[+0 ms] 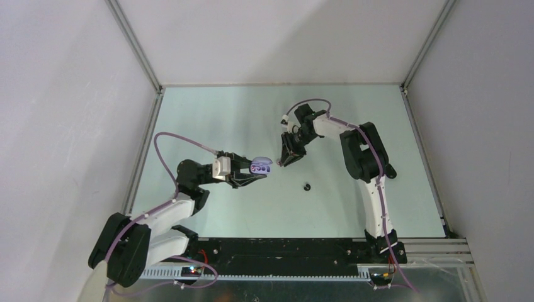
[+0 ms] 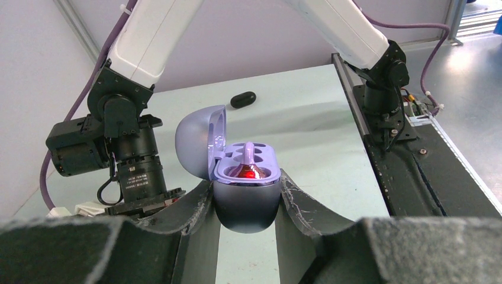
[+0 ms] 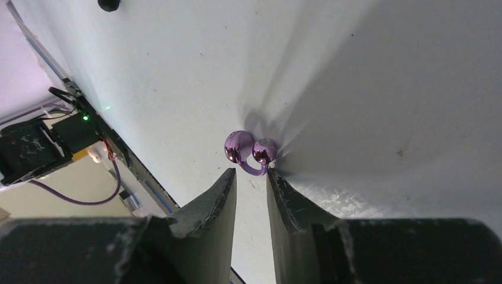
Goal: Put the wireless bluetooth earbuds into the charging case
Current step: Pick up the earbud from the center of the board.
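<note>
1. My left gripper (image 2: 245, 188) is clamped on the lower shell of the charging case (image 2: 244, 204), one finger on each side, with the lid swung open to the left of its fingers.
2. The left wrist view shows a seated purple earbud (image 2: 250, 155) standing in the case's near well, with a red glow at its base. The overhead camera is too coarse to show this.
3. My right gripper (image 3: 251, 177) points down at the table (image 1: 208, 126). Its jaws stand a narrow gap apart and pinch nothing.
4. Just ahead of its fingertips lies the loose purple earbud (image 3: 240, 146), on the table. Its curved stem appears to touch the right-hand fingertip, though I cannot tell for certain.
5. A black earbud (image 1: 307, 186) sits on the table well apart from both tools, on the base side of the right gripper. In the right wrist view it is only a dark sliver at the top edge.
6. From the left wrist, the right arm (image 2: 142, 41) fills the space beyond and left of the case.
</note>
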Motion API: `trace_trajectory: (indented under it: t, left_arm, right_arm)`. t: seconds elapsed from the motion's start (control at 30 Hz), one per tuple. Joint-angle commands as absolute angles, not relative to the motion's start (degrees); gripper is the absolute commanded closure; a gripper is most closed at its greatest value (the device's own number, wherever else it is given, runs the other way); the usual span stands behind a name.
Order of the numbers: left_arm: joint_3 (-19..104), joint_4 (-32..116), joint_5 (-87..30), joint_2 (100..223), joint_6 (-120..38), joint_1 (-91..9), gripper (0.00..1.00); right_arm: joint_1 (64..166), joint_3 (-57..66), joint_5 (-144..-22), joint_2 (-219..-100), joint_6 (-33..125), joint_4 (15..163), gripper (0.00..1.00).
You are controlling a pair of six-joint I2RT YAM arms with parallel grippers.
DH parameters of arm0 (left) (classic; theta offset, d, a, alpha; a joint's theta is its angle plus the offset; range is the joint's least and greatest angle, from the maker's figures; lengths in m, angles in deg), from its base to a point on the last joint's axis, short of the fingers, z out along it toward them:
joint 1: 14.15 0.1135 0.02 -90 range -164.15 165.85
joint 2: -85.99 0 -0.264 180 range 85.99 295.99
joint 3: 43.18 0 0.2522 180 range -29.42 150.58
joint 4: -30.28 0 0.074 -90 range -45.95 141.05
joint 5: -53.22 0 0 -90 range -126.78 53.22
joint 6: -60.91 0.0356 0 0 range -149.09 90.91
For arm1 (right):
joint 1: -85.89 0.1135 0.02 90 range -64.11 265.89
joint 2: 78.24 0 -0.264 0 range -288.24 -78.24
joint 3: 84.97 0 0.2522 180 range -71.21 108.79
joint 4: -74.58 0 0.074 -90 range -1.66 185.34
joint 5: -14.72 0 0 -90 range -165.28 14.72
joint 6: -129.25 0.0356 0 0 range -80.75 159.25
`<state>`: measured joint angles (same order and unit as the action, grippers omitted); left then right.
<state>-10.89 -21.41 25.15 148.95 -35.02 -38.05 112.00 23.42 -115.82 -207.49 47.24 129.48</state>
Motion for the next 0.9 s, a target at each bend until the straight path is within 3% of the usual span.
trace_trajectory:
  t: [0.0,0.27,0.67,0.87]
  left_arm:
    - [-10.21,-23.79,25.79,149.36,-33.85,-37.71,1.00]
    - [-10.01,-24.20,25.83,149.94,-34.25,-37.73,1.00]
    - [-9.99,-24.42,25.84,150.40,-34.38,-37.71,1.00]
    - [-10.09,-24.21,25.92,149.89,-34.40,-37.73,1.00]
  right_arm:
    - [111.14,24.20,-116.23,-210.07,48.85,126.82,0.69]
    - [109.84,24.01,-120.61,-211.93,51.80,124.28,0.70]
    - [107.42,21.58,-123.99,-210.28,57.17,116.85,0.81]
    - [107.28,21.03,-124.13,-209.83,56.97,117.70,0.76]
